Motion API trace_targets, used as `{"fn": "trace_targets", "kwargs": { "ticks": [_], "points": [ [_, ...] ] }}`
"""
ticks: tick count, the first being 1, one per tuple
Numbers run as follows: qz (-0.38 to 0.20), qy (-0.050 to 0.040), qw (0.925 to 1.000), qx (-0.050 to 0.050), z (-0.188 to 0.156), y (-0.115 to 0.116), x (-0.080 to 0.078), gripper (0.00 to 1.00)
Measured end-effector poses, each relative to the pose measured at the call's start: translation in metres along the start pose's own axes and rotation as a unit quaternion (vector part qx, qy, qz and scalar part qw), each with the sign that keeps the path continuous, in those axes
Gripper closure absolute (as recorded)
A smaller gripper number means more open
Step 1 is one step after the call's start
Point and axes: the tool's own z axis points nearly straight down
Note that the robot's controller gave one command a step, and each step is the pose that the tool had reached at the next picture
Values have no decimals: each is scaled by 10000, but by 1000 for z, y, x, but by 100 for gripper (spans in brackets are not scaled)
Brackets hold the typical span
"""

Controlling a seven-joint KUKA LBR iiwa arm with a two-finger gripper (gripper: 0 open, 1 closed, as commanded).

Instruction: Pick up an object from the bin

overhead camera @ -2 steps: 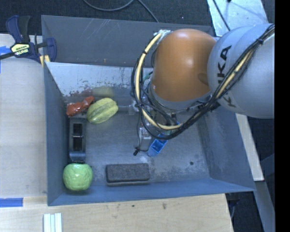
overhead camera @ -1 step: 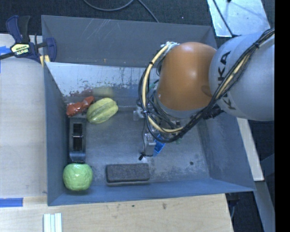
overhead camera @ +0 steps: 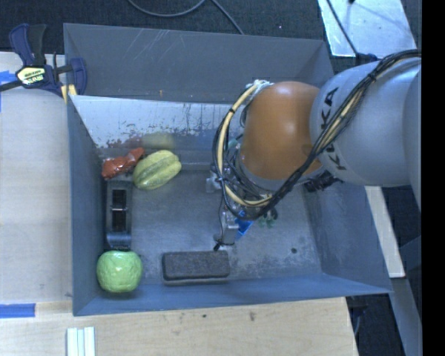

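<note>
Arm (overhead camera: 371, 124) in from right; orange wrist cover (overhead camera: 282, 132), cables (overhead camera: 224, 136) looped round it; gripper (overhead camera: 222, 242) pointing down.

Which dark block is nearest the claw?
The flat dark block by the near wall, right next to the claw; the other dark block lies along the left wall.

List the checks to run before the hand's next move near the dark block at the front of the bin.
1. The hand is at the right end of the dark grey block: ok.
2. The hand is centred over the block's middle: not ok, it is off toward the right end.
3. The block lies clear of its neighbours, with the green apple apart on its left: ok.
4. There is room between the block and the bin's near wall: cannot tell.
5. The hand is touching the block: cannot tell.
</note>
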Motion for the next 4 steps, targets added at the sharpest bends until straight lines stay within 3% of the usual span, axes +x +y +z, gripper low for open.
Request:
{"fn": "trace_targets", "kwargs": {
  "ticks": [1, 2, 3, 4],
  "points": [
    [-723, 25, 9974, -9, 23, -20, 12, 0],
    [-1840, -9, 9829, -6, 27, -47, -12, 0],
    [-976, 14, 9952, -10, 45, -90, -3, 100],
    [-975, 14, 9952, -11, 45, -90, -3, 100]
  ]
}}
